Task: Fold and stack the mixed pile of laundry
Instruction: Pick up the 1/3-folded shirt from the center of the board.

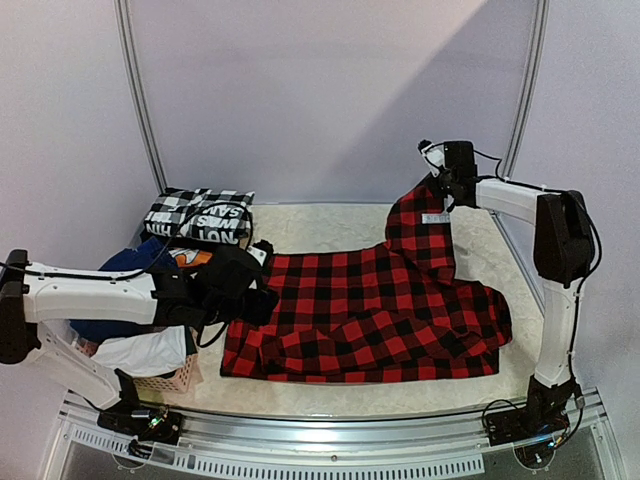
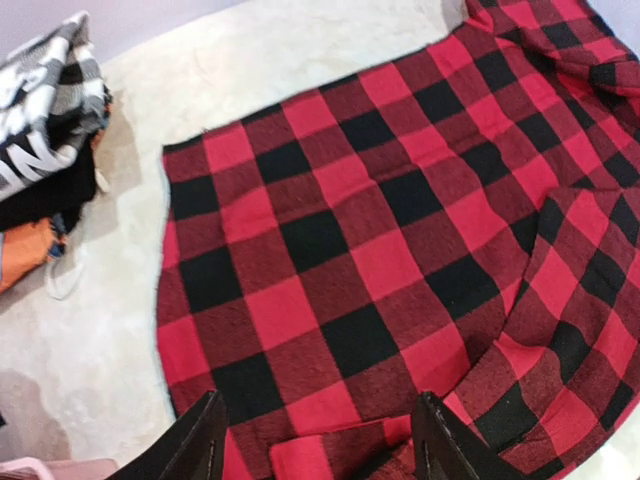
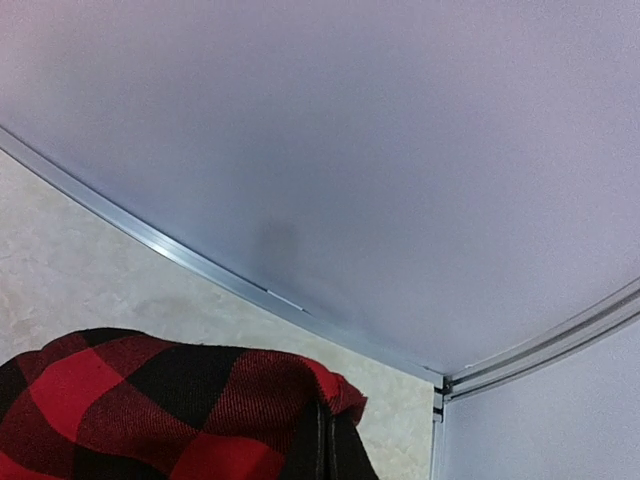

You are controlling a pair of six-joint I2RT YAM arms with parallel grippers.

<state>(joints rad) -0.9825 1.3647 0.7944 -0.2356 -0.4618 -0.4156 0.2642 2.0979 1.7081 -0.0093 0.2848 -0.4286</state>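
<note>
Closest in: left gripper (image 2: pixel 320 452), jaws spread, nothing between, hovering over near-left hem of red-and-black plaid shirt (image 1: pixel 370 310). Right gripper (image 1: pixel 441 188) clenched on far-right corner of same shirt, lifting that corner off table (image 1: pixel 320 222). Remainder spread mostly flat mid-table, rumpled toward right.

Likely light, limp, thickish woven cloth: no stiffness, hangs straight from pinch, probably grippy rather than slick, nothing fragile. Best taken at corners or hem, pinching few layers. Avoid mid-panel grabs: bunching likely. Left hem straight and exposed, good for a left pinch.

Rest of mixed laundry pile (image 1: pixel 120 268) heaped in pink basket (image 1: pixel 172 378) at near left, under left arm. Folded black-and-white check piece (image 1: pixel 198 214) at far left, apart from shirt by bare strip.

Bare table behind shirt up to back wall (image 1: pixel 330 90), room for a fold-over. Tight on right near frame post (image 1: pixel 527 80). Near hem close to front edge.
</note>
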